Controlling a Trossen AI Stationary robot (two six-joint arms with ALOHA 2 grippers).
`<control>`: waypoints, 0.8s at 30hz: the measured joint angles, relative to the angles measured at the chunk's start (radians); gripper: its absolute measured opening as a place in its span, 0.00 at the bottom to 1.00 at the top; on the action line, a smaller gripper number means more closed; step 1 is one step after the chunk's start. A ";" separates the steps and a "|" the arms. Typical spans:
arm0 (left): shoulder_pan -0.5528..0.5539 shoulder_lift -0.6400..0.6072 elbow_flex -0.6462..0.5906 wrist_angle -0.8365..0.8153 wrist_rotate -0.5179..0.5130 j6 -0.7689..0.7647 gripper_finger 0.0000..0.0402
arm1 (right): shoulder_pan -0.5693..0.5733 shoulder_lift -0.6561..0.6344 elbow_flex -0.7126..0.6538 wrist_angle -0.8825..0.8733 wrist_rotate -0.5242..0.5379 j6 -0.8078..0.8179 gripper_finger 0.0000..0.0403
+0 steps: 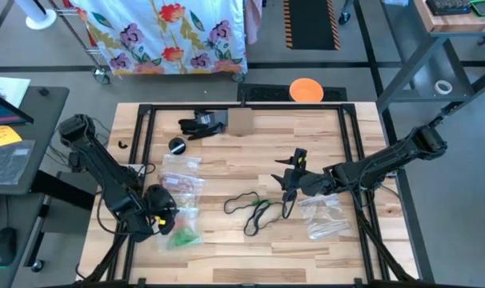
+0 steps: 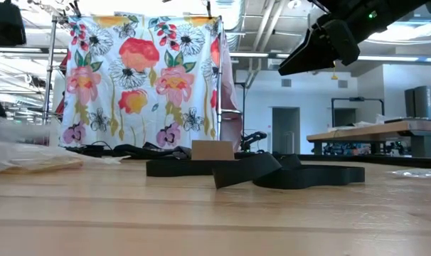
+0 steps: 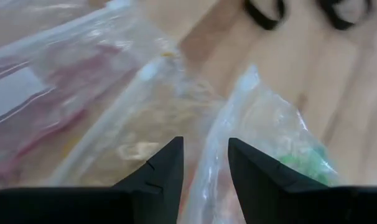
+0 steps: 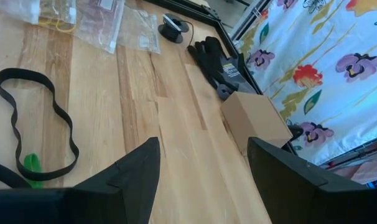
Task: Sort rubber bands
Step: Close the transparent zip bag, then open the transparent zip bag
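Large black rubber bands [image 1: 254, 210] lie looped on the wooden table's middle, with a small green band [image 4: 30, 165] among them. At the left, clear zip bags hold sorted bands: red ones [image 3: 83, 68], yellow ones [image 3: 135, 149] and green ones [image 1: 184, 236]. My left gripper [image 3: 204, 158] hovers open just over these bags, with the green bag's edge [image 3: 238, 93] showing between its fingers. My right gripper [image 4: 201, 168] stands partly open above the table, right of the black bands, with nothing between its fingers.
More clear bags [image 1: 326, 216] lie under the right arm. A cardboard box [image 4: 257, 121], a black glove-like item [image 4: 216, 59] and a round black object [image 1: 177, 146] sit near the far edge. A black frame [image 1: 146, 112] borders the table.
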 joint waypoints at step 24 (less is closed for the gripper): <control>0.207 0.020 0.155 0.580 -0.405 0.883 0.30 | 0.115 -0.160 0.032 -0.486 -0.181 0.434 0.58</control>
